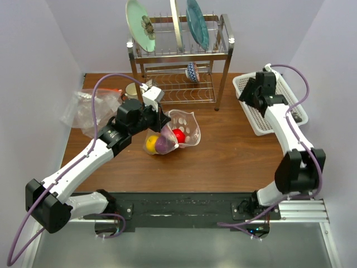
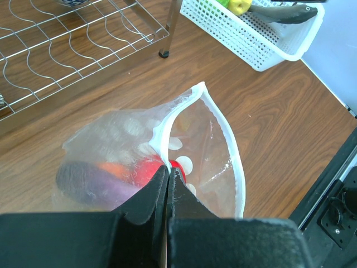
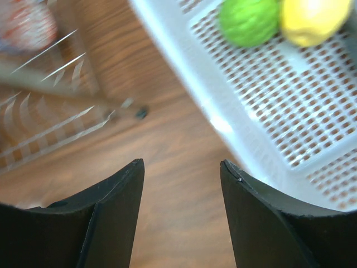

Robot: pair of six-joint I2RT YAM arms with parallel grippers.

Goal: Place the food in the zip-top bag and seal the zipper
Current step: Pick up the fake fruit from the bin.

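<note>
Holding the dotted bag [image 1: 188, 129] near the table's middle, my left gripper [image 2: 167, 172] has its jaws clamped together on the white zipper strip [image 2: 224, 129], and the mouth gapes toward 2 o'clock. A red piece [image 1: 178, 135], a yellow piece [image 1: 152, 145] and a purple piece [image 1: 163, 146] already lie inside. My right gripper [image 3: 181, 163] hangs at 2 o'clock above the near rim of the white basket [image 1: 252, 121], jaws apart with nothing between them. A green fruit [image 3: 248, 21], a yellow fruit [image 3: 312, 21] and a grey toy fish [image 2: 279, 13] wait in the basket, so I judge the loading step only partly done and the sealing not yet begun. The next move calls for the right arm to reach further over the basket, drop onto one fruit, then carry it toward 9 o'clock into the open mouth. Bare wood [image 1: 234, 156] lies between basket and bag, giving a free lane. The dish rack [image 1: 178, 72] at 12 o'clock stands just beside the bag, its leg near the route, and crumpled clear plastic [image 1: 92, 109] crowds 10 o'clock.
</note>
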